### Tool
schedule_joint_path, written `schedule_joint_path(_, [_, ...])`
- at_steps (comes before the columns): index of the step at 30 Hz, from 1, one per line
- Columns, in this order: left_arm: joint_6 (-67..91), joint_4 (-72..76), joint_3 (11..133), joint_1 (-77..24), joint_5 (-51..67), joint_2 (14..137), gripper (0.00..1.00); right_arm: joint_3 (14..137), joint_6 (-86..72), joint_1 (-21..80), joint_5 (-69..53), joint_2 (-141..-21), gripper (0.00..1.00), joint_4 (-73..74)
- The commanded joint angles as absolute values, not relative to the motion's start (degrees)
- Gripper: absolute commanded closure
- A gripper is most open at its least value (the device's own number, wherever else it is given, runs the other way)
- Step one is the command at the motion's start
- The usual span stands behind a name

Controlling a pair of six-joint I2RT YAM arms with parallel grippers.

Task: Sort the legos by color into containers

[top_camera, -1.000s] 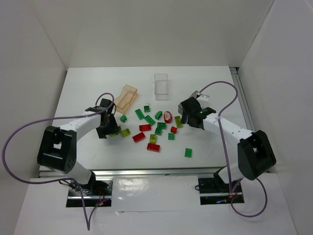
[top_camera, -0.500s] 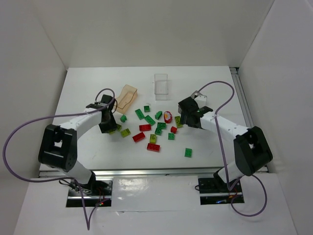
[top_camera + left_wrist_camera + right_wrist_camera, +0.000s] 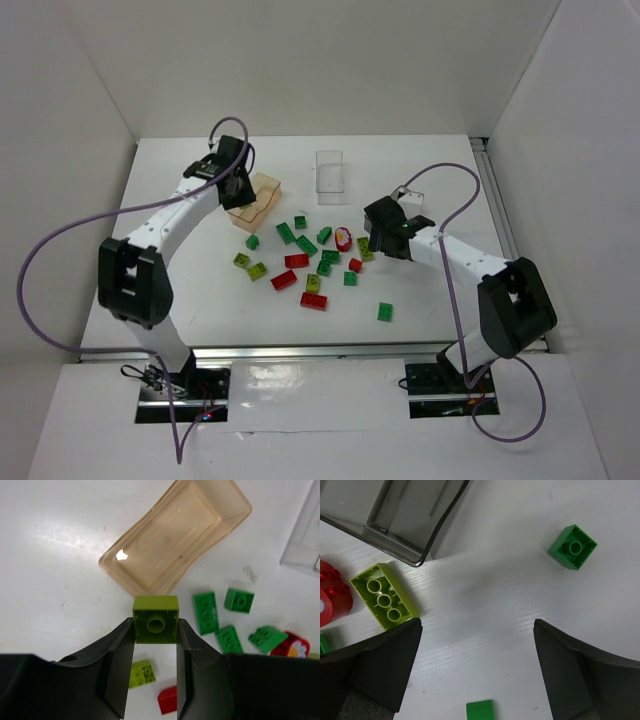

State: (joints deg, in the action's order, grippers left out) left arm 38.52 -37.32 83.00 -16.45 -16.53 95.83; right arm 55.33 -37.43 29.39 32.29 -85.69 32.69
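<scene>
Pinching yellow-green brick (image 3: pixel 155 622) in left gripper (image 3: pixel 155 630) near orange-tan container (image 3: pixel 175 535); next probably calling for centring over its opening, then releasing. Holding right gripper (image 3: pixel 476 630) spread wide, empty.

Bright even light, soft shadows, mild glare on the table (image 3: pixel 65 545).

Left gripper (image 3: pixel 155 626), clamped on a yellow-green brick (image 3: pixel 155 619), meets the orange-tan container (image 3: pixel 175 535) at twelve o'clock and dark green legos (image 3: pixel 206 612) at three, with bare table (image 3: pixel 55 580) from nine to eleven. At the right gripper (image 3: pixel 477 645) the lane between the spread fingers runs bare to twelve beyond a green brick. It's hemmed by the smoky container (image 3: pixel 400 535) at eleven, a long yellow-green brick (image 3: pixel 384 596) at nine and a square dark green brick (image 3: pixel 572 546) at one.
</scene>
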Motion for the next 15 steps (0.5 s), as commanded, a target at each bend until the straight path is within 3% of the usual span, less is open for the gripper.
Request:
schedule_joint_path(1, [36.0,-38.2,90.9,-16.5,-18.9,104.0,0.56,57.6,-37.7,30.0,35.1,-84.0,0.00,34.5])
schedule_joint_path(4, [35.9,-38.8,95.3,-16.5,-20.9,108.8,0.54,57.6,-38.2,30.5,35.1,-82.8,0.00,35.3])
schedule_joint_path(6, [35.9,-39.5,98.3,-16.5,-21.4,112.1,0.46,57.6,-38.2,30.5,35.6,-82.3,0.00,35.9])
schedule_joint_path(7, [35.9,-39.5,99.1,-16.5,-21.4,112.8,0.18,57.0,-38.8,30.5,35.6,-81.7,0.00,35.9])
schedule_joint_path(8, [35.9,-39.5,100.6,-16.0,-21.4,114.0,0.05,57.0,-38.8,30.5,35.6,-81.7,0.00,35.9])
schedule_joint_path(9, [35.9,-40.1,101.6,-16.0,-20.7,114.0,0.00,56.4,-38.8,30.5,35.6,-81.1,0.00,35.9])
schedule_joint_path(11, [35.9,-41.6,102.4,-16.0,-20.0,114.0,0.00,55.8,-39.3,30.5,35.6,-80.6,0.00,35.9])
schedule_joint_path(15, [35.3,-40.4,92.9,-16.6,-18.6,104.6,0.03,55.8,-39.3,30.5,32.7,-80.6,0.00,35.4])
